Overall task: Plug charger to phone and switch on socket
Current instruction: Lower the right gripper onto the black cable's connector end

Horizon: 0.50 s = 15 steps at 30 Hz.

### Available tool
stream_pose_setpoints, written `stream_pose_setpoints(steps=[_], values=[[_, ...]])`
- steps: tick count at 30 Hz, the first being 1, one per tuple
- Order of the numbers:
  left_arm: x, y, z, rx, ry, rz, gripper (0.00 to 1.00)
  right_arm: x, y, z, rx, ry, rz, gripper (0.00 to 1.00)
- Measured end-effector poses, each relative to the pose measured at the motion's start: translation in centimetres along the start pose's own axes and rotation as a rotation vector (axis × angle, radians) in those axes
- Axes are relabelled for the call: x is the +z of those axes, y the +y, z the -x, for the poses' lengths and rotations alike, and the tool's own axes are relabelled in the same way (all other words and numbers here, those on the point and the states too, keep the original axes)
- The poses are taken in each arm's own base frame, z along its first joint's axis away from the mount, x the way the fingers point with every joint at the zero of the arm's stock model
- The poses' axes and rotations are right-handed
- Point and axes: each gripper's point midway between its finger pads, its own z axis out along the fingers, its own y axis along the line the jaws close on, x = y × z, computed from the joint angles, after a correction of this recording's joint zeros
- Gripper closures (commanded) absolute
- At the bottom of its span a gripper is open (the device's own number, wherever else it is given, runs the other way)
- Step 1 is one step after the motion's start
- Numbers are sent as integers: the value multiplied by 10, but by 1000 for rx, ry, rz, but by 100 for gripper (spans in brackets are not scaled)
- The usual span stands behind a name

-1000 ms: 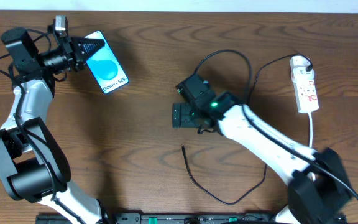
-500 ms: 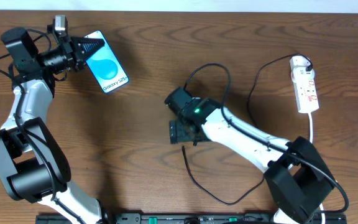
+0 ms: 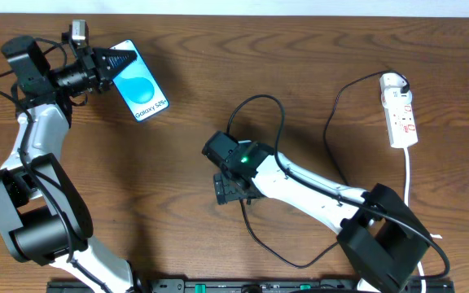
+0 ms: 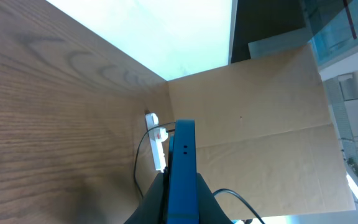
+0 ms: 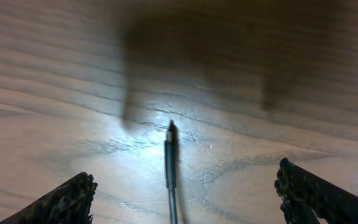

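Note:
My left gripper is shut on the phone, a blue-screened smartphone held up off the table at the far left; in the left wrist view the phone shows edge-on between the fingers. My right gripper is open and hovers low over the charger's free plug tip, which lies on the wood between the fingers. The charger, a thin black cable, loops across the table and runs up to the socket, a white power strip at the far right.
The socket's white cord runs down the right side. The black cable makes a loop behind my right arm. A brown cardboard panel stands past the table in the left wrist view.
My right arm has moved left and toward the front, bringing its open gripper down over the cable's free tip. The arm's own cable loop shifted left with it. The left arm and phone have not moved.

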Motion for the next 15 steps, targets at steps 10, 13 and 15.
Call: stream_pose_setpoints(steps=[10,13,15], values=[[0,0,0,0,0,0,93,19,-4,-15,7,82,-27,29],[0,0,0,0,0,0,93,19,-4,-16,7,89,-26,32],[0,0,0,0,0,0,93,19,-4,-17,7,92,-24,32]])
